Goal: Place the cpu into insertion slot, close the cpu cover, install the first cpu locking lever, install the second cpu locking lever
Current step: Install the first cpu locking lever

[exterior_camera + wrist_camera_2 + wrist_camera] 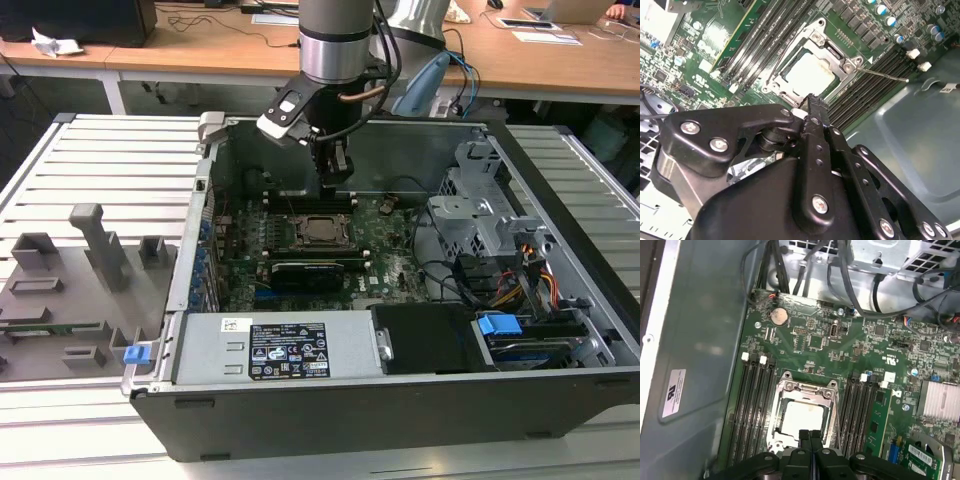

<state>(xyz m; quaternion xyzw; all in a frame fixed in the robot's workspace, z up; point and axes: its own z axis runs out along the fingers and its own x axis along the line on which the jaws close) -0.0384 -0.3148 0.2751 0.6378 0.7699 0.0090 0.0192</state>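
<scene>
Now the gripper (810, 436), clenched empty, hangs above the cpu cover (805, 387) (cpu (801, 416) inside); it could slip off the thin far locking lever (885, 75) and scratch the motherboard (815, 342).

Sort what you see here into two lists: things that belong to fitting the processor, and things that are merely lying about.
Belongs to the job:
cpu
cpu cover, framing the cpu
locking lever
gripper, by the socket

Just lying about:
memory slots
coin battery
drive cage
grey fixtures outside the case
</scene>
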